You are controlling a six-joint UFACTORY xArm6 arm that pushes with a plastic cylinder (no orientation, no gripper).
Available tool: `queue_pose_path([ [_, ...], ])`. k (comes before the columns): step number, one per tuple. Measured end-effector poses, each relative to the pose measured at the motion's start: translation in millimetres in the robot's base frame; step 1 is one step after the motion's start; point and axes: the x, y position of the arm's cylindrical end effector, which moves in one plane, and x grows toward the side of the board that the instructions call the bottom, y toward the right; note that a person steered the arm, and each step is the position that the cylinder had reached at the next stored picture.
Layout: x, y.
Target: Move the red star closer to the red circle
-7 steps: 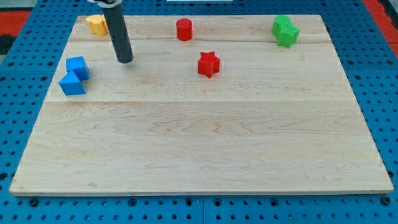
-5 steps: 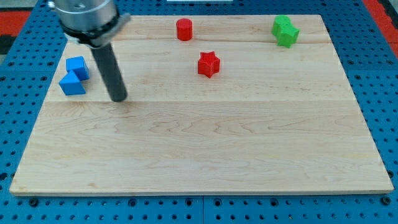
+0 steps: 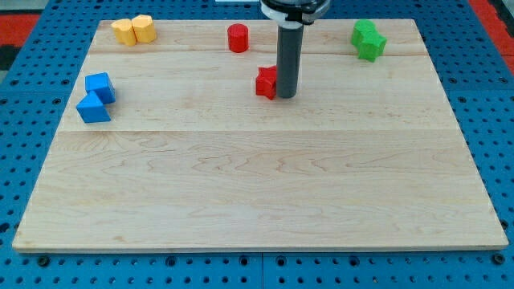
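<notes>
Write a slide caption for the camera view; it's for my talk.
My tip sits against the red star's right side, the red circle beyond.

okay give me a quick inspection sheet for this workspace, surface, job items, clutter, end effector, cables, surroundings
Surface: pale wooden board, flat, with visible plank seams.
Job's things: red star at upper centre, partly hidden by the rod; red circle above it, a little toward the view's left, standing apart from it.
Clutter: two blue blocks touching at the view's left edge; two yellow blocks together at top left; two green blocks together at top right.
End effector: my tip is at the red star's right side, at or nearly at contact.
Cables: nothing seen.
Surroundings: blue perforated panel around the board; red patches at the top corners.
</notes>
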Motion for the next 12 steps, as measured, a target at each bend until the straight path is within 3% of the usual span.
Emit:
queue_pose_path([
  [4, -29.0, -34.1],
  [8, -1.1, -95.7],
  [10, -47.1, -58.9],
  [12, -51.4, -76.9],
])
